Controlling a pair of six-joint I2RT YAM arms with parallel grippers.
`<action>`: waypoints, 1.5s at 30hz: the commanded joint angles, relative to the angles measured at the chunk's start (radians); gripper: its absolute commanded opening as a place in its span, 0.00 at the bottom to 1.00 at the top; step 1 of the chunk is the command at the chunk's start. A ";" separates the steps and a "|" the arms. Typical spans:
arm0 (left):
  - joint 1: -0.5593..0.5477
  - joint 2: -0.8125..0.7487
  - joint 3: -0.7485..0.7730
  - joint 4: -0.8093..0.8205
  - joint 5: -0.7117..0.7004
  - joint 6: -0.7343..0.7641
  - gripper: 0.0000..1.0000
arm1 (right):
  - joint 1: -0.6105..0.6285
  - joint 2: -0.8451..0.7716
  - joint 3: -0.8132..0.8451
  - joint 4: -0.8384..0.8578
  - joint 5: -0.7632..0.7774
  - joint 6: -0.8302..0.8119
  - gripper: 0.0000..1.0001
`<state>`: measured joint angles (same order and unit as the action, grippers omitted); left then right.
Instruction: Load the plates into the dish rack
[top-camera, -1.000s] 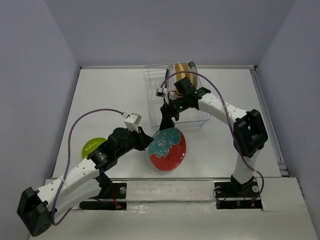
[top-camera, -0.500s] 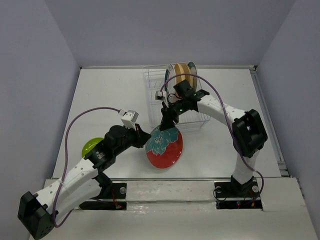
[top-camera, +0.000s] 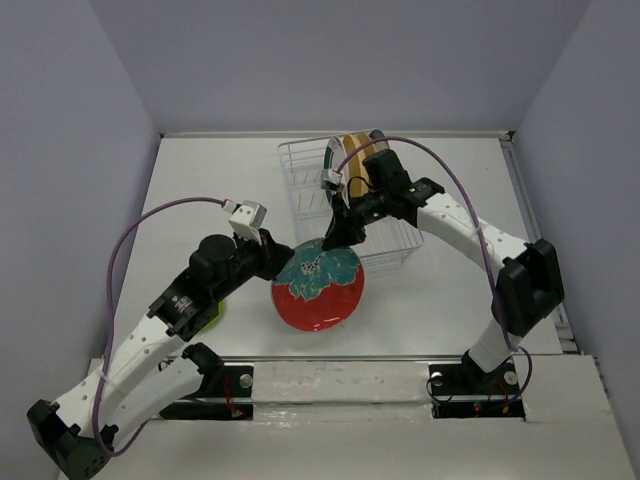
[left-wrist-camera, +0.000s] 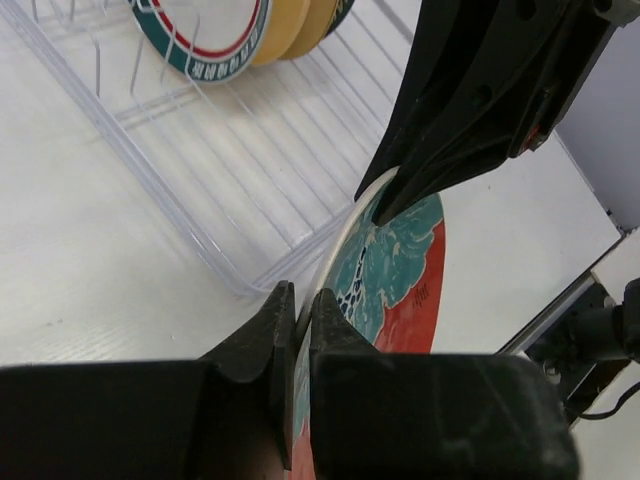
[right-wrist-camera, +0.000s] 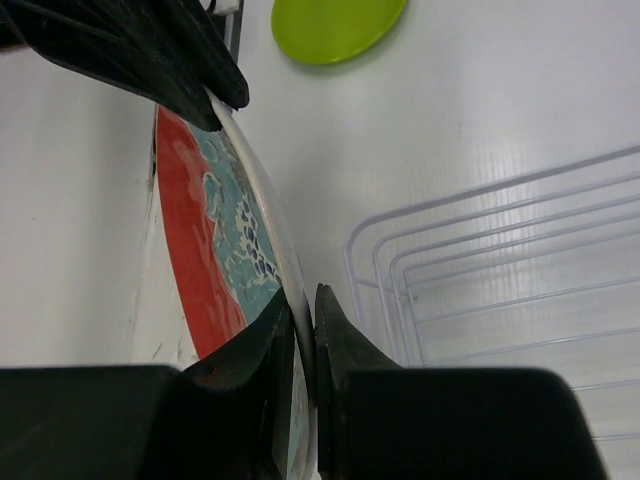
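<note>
The teal-and-red floral plate (top-camera: 318, 288) (left-wrist-camera: 400, 270) (right-wrist-camera: 210, 230) is held tilted in the air just in front of the dish rack (top-camera: 392, 240) (left-wrist-camera: 200, 235) (right-wrist-camera: 480, 270). My left gripper (top-camera: 279, 263) (left-wrist-camera: 298, 292) is shut on its left rim. My right gripper (top-camera: 336, 236) (right-wrist-camera: 305, 300) is shut on its upper rim, next to the rack's near wall. A white plate with a teal-red rim (top-camera: 331, 160) (left-wrist-camera: 200, 35) and an orange-tan plate (top-camera: 356, 148) (left-wrist-camera: 292, 20) stand upright in the rack's far end. The lime green plate (right-wrist-camera: 335, 25) lies flat on the table, mostly hidden under my left arm in the top view.
The white table (top-camera: 440, 290) is walled on three sides. The right arm arches over the rack's right side. The arm bases and a metal rail (top-camera: 340, 365) run along the near edge.
My right gripper has shut on the plate's upper rim. The left arm has swung up and left with the plate, now covering the green plate in the top view.
</note>
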<state>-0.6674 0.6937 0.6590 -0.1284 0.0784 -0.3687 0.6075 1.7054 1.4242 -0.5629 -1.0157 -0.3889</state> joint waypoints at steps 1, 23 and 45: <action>0.006 -0.030 0.162 0.216 -0.129 0.005 0.20 | 0.037 -0.101 0.071 0.136 0.020 0.182 0.07; 0.020 -0.128 0.197 0.092 -0.509 0.209 0.99 | 0.017 0.046 0.525 0.247 1.093 0.685 0.07; 0.029 -0.137 0.162 0.101 -0.480 0.217 0.99 | 0.129 0.411 0.917 0.267 1.843 0.412 0.07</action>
<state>-0.6456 0.5667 0.8246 -0.0837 -0.3935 -0.1654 0.7067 2.1357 2.2478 -0.4919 0.7357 0.0700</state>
